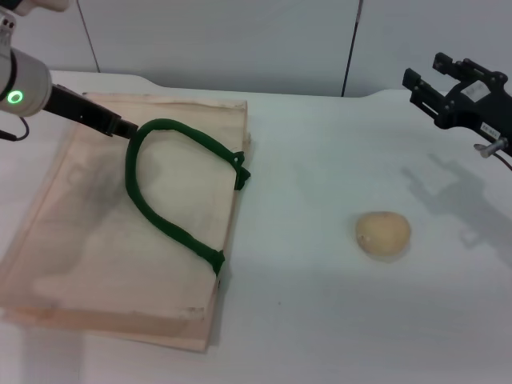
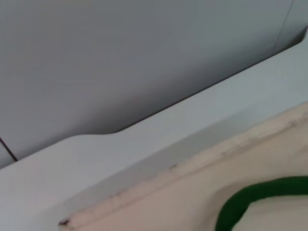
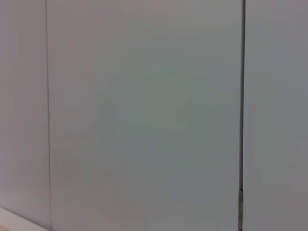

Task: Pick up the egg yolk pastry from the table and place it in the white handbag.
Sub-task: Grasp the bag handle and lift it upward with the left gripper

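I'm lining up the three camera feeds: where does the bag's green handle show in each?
Head view: green handle loops across the white handbag, left side.
Left wrist view: handle at lower right.
Right wrist view: not in it.
Shared landmark: the bag's far edge.

Handbag (image 1: 120, 240) lay flat on the bench's (image 1: 320, 336) left side, handle (image 1: 172, 188) resting on top. Pastry (image 1: 383, 234) sat on the bench well to its right. Left tool (image 1: 124, 128) over the bag's far edge; right tool (image 1: 428, 88) above the far right.
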Available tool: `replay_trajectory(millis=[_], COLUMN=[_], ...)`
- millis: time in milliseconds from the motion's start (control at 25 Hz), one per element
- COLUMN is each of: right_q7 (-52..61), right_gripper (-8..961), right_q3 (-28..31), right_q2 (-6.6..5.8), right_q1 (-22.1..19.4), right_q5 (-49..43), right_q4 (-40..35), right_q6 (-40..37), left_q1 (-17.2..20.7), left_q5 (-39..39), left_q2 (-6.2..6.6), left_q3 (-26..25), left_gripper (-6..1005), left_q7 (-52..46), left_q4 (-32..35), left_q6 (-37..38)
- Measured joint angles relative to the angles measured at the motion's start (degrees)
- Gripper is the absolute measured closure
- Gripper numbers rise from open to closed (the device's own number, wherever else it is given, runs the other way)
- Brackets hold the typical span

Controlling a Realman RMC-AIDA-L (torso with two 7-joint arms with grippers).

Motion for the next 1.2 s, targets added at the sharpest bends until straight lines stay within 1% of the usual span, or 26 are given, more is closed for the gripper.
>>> replay_trajectory(millis=[120,400,520,640,1200], right_q7=[0.0,0.2,0.3,0.3,0.3], right_gripper=[374,373,373,373,373], right_q3=[0.1,-0.1,-0.2,-0.2,-0.1], right_q2=[0.00,0.00,0.00,0.00,0.00], right_q1=[-0.1,-0.2,-0.3,-0.3,-0.2], right_q5=[0.0,0.0,0.0,0.0,0.0], right_q4=[0.1,0.7,0.8,0.8,0.8], right_q6=[0.7,0.8,0.8,0.8,1.6], left_q1=[-0.4,-2.0,-2.4,-2.4,-2.1], left_q5=[0.1,-0.2,-0.3,-0.3,0.1], left_q2=[-0.34,-0.54,-0.57,-0.58,-0.52], left_q3=[0.1,0.3,1.1,1.7,1.8], left_gripper=[509,508,508,508,510], left_q7=[0.4,2.0,2.0,1.7,1.9], left_q4=[-1.0,-4.5,-5.6,-6.1,-8.1], left_q6=[1.5,3.3,4.2,4.9,8.0])
